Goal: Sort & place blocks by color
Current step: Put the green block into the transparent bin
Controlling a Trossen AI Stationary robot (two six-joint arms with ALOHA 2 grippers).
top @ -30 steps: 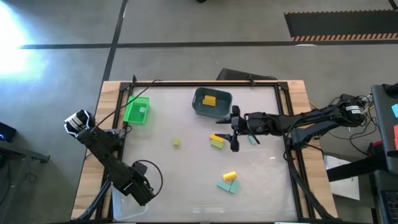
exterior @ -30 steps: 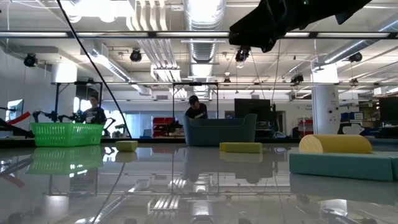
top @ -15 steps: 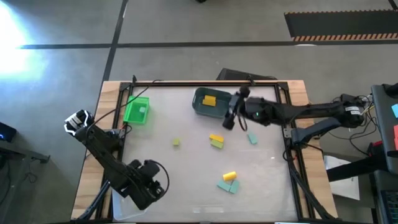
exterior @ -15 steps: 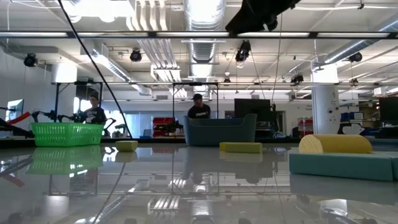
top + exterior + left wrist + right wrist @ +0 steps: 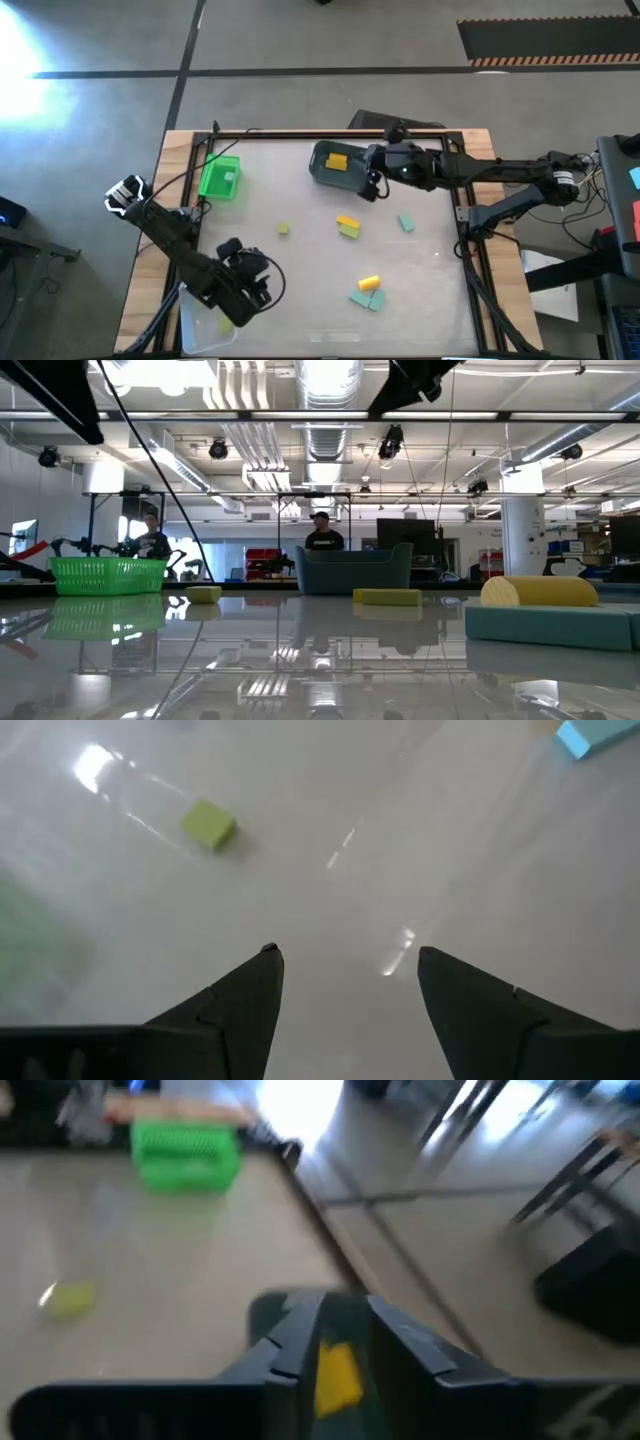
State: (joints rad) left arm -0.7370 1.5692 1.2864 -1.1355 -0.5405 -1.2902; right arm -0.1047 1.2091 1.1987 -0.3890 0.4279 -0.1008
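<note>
- Lying loose on the glossy white table (image 5: 300, 300), most of the blocks are outside the bins, and a few show inside them.
- A small pale lime-green cube (image 5: 284, 229) sits alone just off the table's centre toward 9 o'clock. The left wrist view also shows it (image 5: 210, 824).
- A yellow bar (image 5: 347, 221) and a lime-green bar (image 5: 349, 232) lie touching side by side, just off centre toward 1 o'clock.
- A small teal block (image 5: 406, 223) lies apart from them, toward 3 o'clock.
- At 5 o'clock a short yellow cylinder (image 5: 369, 284) rests against two teal pieces (image 5: 367, 299). The low view shows it behind a teal slab (image 5: 550, 625).
- Another yellow block (image 5: 337, 161) lies inside the dark slate-blue plastic bin (image 5: 322, 172) at 12 o'clock.
- A pale block (image 5: 229, 176) lies in the bright green mesh basket (image 5: 210, 185) at 10 o'clock.
- The right gripper (image 5: 372, 186) hangs over the slate-blue bin's edge on the 4 o'clock side. Its wrist view looks down at the yellow block in the bin (image 5: 335, 1370). This gripper is nearly closed.
- The left gripper (image 5: 345, 955) hovers above bare table at 8 o'clock with its fingers part open. It holds nothing, and it points toward the lime-green cube.
- Beyond the table, two people (image 5: 323, 538) stand in the room.
</note>
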